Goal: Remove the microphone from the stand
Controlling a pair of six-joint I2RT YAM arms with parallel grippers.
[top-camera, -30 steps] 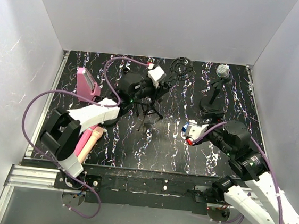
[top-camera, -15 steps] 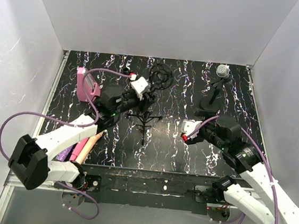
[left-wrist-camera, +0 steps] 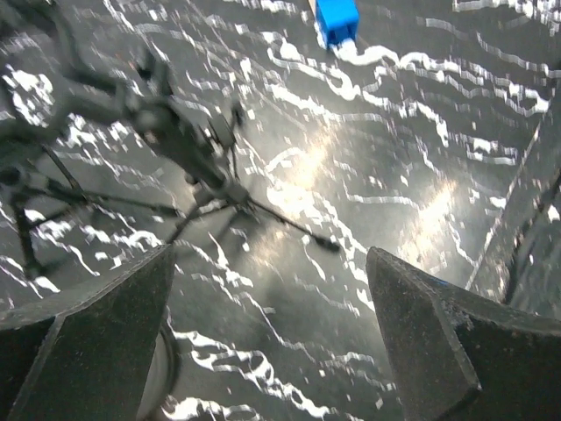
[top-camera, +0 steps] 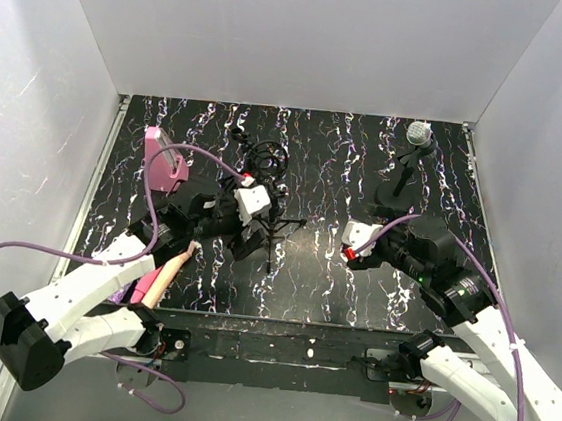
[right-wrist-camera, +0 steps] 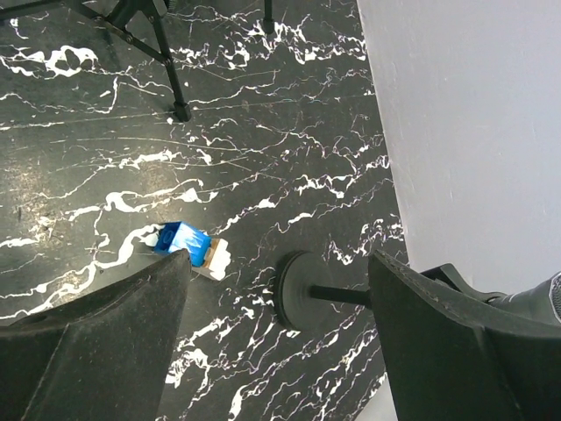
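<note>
The microphone (top-camera: 419,135) sits on its round-based stand (top-camera: 396,197) at the far right, beyond and apart from the right gripper (right-wrist-camera: 279,261), whose jaws are spread wide. The left gripper (left-wrist-camera: 270,263), equally wide, hovers beside the tripod (left-wrist-camera: 197,167).

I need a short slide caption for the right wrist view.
Open right gripper above the marbled table, a blue box and the microphone stand's round base below.

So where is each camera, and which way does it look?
Top camera: high behind the arms, looking down at the table; both arms show.
Left wrist camera: on the left arm, facing the blurry tripod; its open fingers show.
Right wrist camera: looking down at the round base; its open fingers show.
Both wrist cameras see the blue box.
</note>
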